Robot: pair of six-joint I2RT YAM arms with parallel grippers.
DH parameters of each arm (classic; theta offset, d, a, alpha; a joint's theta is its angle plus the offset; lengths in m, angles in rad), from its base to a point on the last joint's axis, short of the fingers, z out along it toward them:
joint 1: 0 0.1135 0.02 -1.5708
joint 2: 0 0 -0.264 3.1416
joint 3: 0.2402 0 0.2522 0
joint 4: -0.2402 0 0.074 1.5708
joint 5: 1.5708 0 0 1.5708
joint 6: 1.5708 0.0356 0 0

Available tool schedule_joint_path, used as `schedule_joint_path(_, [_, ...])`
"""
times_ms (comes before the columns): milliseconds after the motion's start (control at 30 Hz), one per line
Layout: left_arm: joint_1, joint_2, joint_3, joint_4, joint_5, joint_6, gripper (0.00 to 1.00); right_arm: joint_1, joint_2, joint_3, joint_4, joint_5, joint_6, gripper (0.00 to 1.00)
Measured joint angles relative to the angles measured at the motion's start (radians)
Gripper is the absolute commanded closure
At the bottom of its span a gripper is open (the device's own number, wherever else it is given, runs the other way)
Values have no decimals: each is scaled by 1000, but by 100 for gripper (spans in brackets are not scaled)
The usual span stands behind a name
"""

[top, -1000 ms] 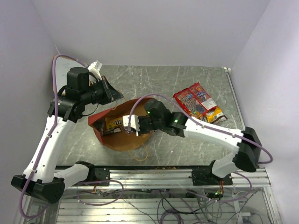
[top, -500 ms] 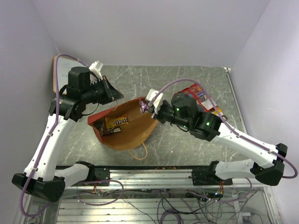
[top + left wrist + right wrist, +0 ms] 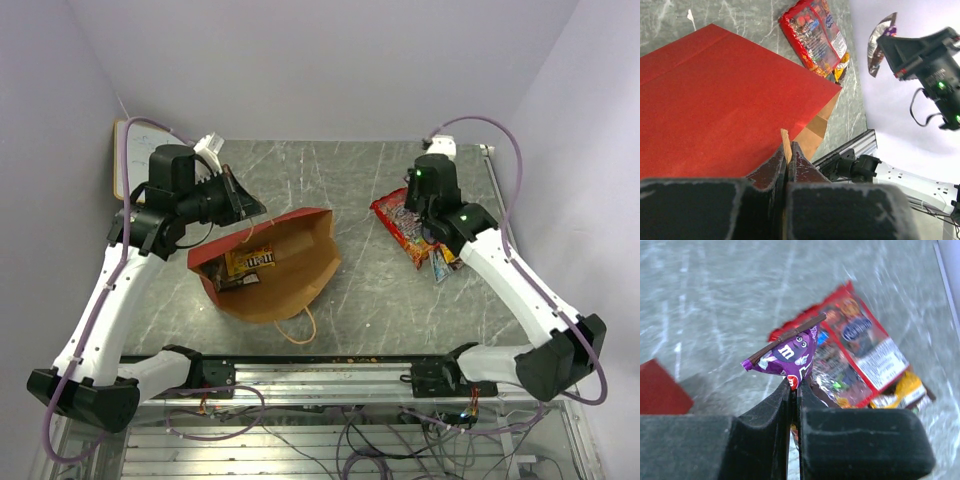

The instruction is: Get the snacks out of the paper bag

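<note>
Grey marbled table (image 3: 380, 300): I see the paper bag (image 3: 290, 270) lying on its side at centre-left, long axis roughly left to right. Its brown inside shows from above, with a yellow packet (image 3: 250, 260) in it. The left gripper (image 3: 787, 150) is pressed together on the bag's handle. The right gripper (image 3: 794, 386) pinches a purple packet (image 3: 789, 354) by its lower corner, sealed edge uppermost, over the red crisp bag (image 3: 855, 347).

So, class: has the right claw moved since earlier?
Yes. The right claw left the paper bag and swung right, over the red packets, shut on a purple packet.
</note>
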State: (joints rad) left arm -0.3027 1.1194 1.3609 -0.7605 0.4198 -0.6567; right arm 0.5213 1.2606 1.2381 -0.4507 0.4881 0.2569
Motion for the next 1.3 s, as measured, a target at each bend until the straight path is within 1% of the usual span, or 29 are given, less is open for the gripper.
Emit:
schedule_joint_path(133, [0, 0, -6, 0, 18, 5, 93, -169, 37, -60, -51, -12, 175, 100])
schedule_joint_path(233, [0, 0, -7, 0, 31, 14, 93, -321, 76, -110, -95, -35, 319, 100])
schedule_joint_path(367, [0, 1, -7, 0, 47, 29, 93, -490, 110, -185, -124, -74, 468, 100])
schedule_joint_path(500, [0, 3, -7, 0, 62, 37, 93, -607, 112, -243, -138, -101, 555, 100])
schedule_joint_path(633, [0, 3, -7, 0, 68, 40, 93, -723, 122, -282, -141, -116, 602, 100])
schedule_joint_path(733, [0, 3, -8, 0, 74, 40, 93, -777, 140, -298, -137, -114, 607, 100])
schedule_joint_path(967, [0, 2, -16, -1, 76, 39, 93, -834, 205, -333, -108, -126, 616, 100])
schedule_joint_path(1033, [0, -1, -17, -1, 76, 39, 93, -838, 216, -348, -92, -135, 628, 95])
schedule_joint_path(1167, [0, -5, -21, 0, 77, 38, 93, -842, 230, -388, -38, -160, 652, 90])
schedule_joint_path(1300, [0, -5, -21, 0, 79, 38, 93, -844, 231, -417, 3, -192, 677, 81])
